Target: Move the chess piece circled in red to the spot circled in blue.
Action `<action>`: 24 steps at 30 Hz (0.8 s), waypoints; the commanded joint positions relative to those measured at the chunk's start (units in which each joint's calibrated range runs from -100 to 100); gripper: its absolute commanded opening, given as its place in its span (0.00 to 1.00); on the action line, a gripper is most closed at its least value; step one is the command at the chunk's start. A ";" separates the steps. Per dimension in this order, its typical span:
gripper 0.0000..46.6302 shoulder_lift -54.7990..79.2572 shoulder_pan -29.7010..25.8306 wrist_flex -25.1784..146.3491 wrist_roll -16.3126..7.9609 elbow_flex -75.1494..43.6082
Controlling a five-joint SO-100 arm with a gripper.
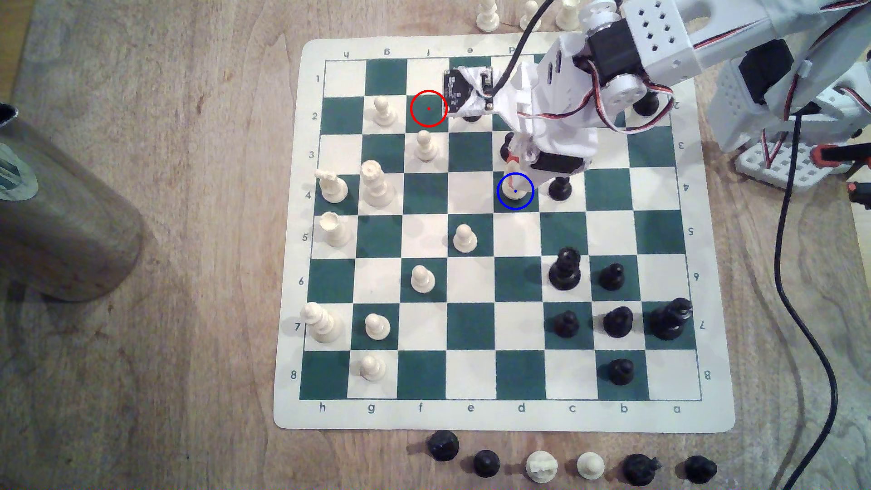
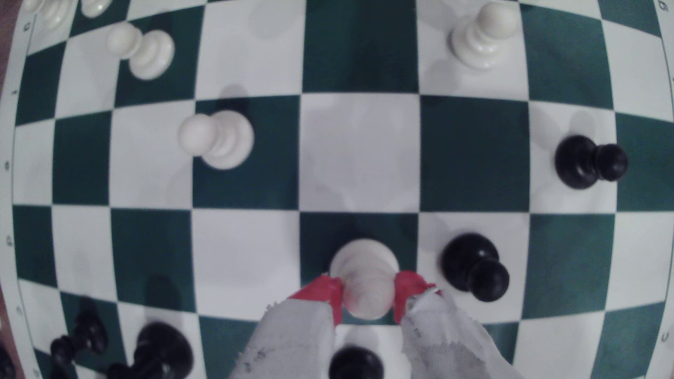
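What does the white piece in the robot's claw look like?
The bishop is cream-white and smooth, like plastic, with a round base and slim body. It stands upright on the blue-ringed green square. The gripper's red fingertips press it on both sides. A black pawn stands on the next square, not touching.

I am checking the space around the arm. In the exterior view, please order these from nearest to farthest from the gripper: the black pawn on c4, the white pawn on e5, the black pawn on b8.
The gripper holds the chess piece on the spot.
1. Black pawn on c4, just to its right in the exterior view.
2. White pawn on e5, lower left.
3. Black pawn on b8, far lower right.
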 commanded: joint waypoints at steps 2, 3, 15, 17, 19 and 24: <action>0.06 0.32 1.11 -0.91 0.10 -1.16; 0.06 0.32 1.11 -0.91 0.10 -1.16; 0.29 -0.02 0.41 1.38 -0.29 -0.62; 0.31 -1.12 0.33 2.28 -0.34 -0.62; 0.33 -2.23 0.33 3.02 -0.39 -0.62; 0.39 -7.66 -0.14 5.39 -1.71 -1.07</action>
